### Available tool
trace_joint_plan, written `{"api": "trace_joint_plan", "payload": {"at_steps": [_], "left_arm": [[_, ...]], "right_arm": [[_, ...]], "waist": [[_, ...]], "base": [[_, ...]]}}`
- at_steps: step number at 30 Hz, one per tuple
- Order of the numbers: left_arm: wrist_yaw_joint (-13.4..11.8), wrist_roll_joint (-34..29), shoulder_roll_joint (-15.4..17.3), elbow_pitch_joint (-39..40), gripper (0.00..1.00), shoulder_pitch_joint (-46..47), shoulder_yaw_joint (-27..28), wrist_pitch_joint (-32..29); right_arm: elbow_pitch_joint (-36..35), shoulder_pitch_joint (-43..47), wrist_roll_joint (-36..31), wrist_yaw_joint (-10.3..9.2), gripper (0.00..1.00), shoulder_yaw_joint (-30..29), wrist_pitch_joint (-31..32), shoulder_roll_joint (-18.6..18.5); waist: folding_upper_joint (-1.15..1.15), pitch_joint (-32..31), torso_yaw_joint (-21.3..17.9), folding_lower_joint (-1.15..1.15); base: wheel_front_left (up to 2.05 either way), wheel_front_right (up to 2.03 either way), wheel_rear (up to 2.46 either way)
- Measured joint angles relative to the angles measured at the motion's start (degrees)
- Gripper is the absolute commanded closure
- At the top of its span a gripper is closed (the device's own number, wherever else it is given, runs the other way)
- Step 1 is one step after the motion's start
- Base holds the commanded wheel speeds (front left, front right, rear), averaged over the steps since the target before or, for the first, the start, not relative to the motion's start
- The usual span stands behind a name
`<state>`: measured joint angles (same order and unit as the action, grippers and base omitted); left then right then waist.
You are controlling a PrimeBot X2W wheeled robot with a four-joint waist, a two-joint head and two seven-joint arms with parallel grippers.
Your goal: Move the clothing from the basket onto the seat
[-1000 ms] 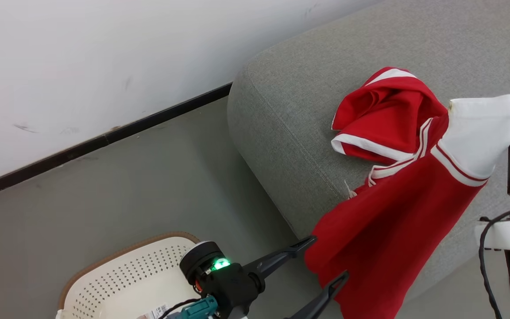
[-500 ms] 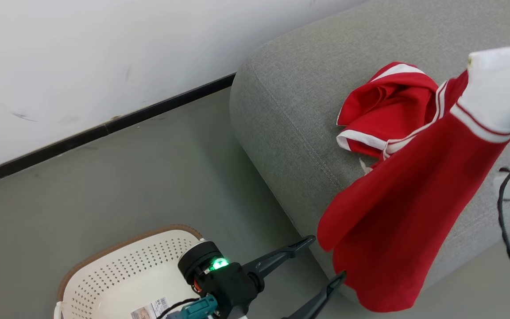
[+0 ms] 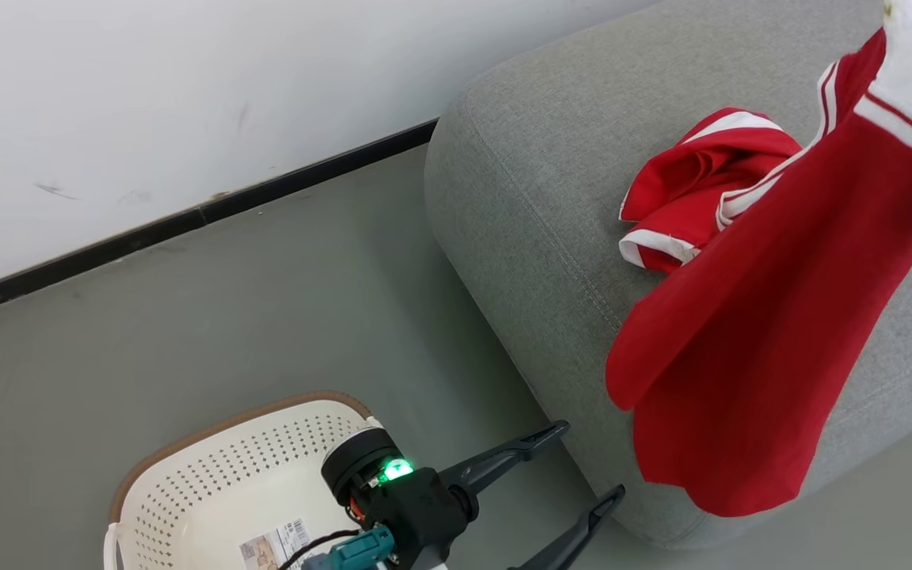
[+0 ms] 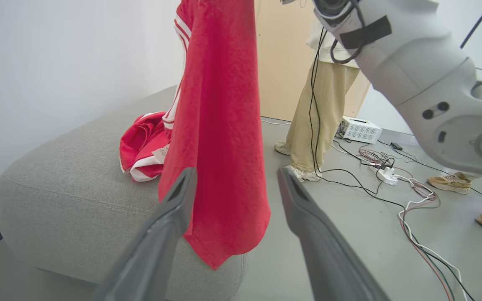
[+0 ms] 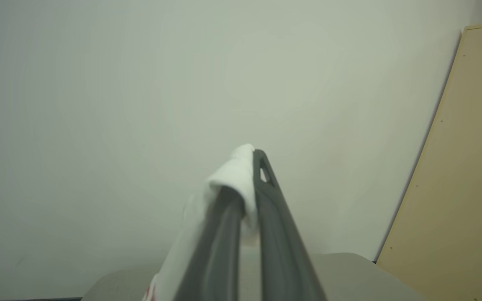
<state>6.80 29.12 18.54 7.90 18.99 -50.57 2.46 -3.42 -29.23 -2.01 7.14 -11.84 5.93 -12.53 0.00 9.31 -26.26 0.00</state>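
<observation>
- right end effector [image 5: 247, 177] clenched on white end of held garment [image 3: 757, 332], upper right of head frame
- long axis near vertical: white end up, red hem down at lower right, overhanging seat [image 3: 535, 182] front edge
- seat surface lies up-left of hem; other garment [image 3: 685, 182] lies there
- left end effector [image 3: 590, 461] released, empty, lower centre, by basket [image 3: 266, 463]
- judgement: right arm's job; carry inward over seat before release

The right tool [image 5: 247, 167] has lifted the hanging red garment [image 3: 757, 332] higher over the seat [image 3: 551, 198].
</observation>
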Motion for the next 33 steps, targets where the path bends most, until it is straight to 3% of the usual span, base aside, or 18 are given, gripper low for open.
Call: {"api": "trace_joint_plan", "payload": {"at_steps": [17,33], "left_arm": [[-0.3,0.0,-0.1,0.5,0.00,0.2,-0.1,-0.9],[-0.3,-0.1,-0.2,0.8,0.00,1.3,-0.3,-1.0]], "right_arm": [[10.8,-13.8,0.4,0.00,1.00,1.7,0.6,-4.5],[15.6,-22.2,-2.6,0.00,1.00,0.7,-1.0,-8.3]], "waist": [[0.00,2.3,2.7,0.00],[0.00,4.8,5.2,0.00]], "base": [[0.00,0.00,0.00],[0.00,0.00,0.00]]}}
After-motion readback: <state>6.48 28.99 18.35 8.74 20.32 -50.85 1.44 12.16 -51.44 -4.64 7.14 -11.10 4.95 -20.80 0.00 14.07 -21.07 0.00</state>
